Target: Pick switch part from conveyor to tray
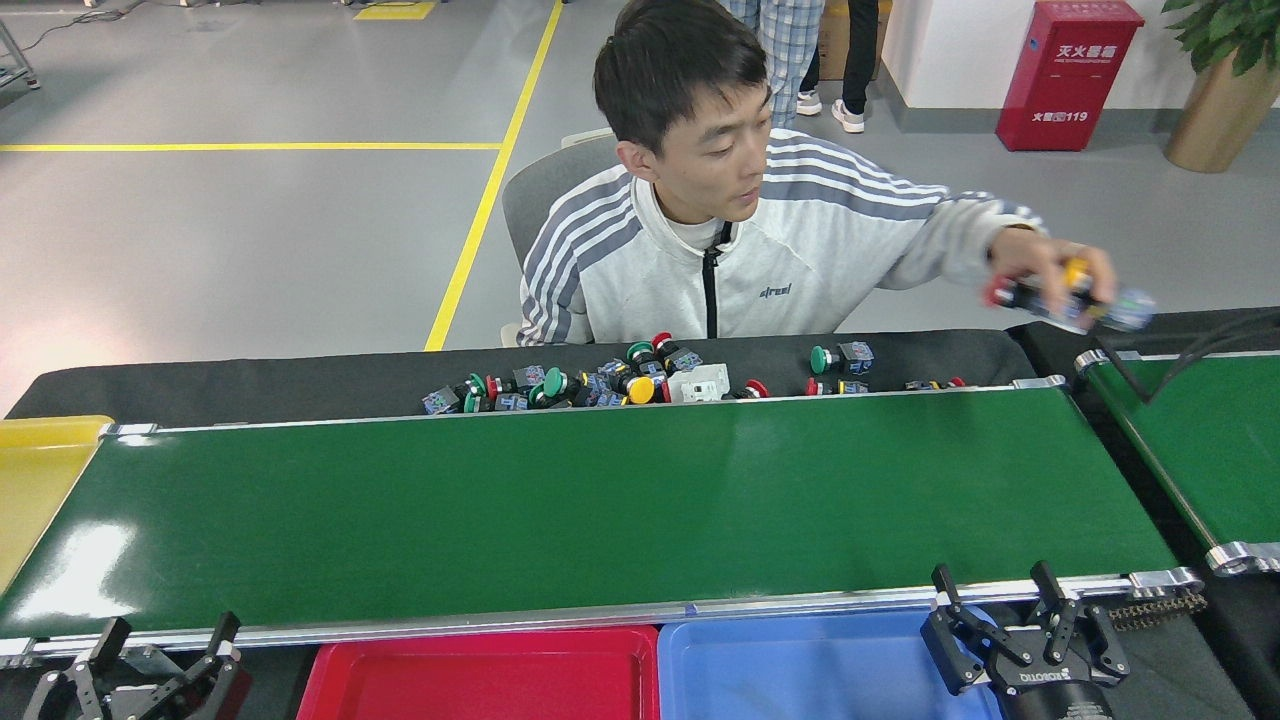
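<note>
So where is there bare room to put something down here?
The conveyor is bare between its silver rails. The red tray and blue tray look bare too. It is crowded behind the far rail, where switch parts pile up.

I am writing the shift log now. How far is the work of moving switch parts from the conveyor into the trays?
Nothing looks done: the red tray and blue tray show no parts. The conveyor carries none either. In hand: the person's hand holds switch parts near the belt's far right end, and the pile of switch parts waits behind the belt. The left claw and right claw are open, holding nothing. All picking remains.
</note>
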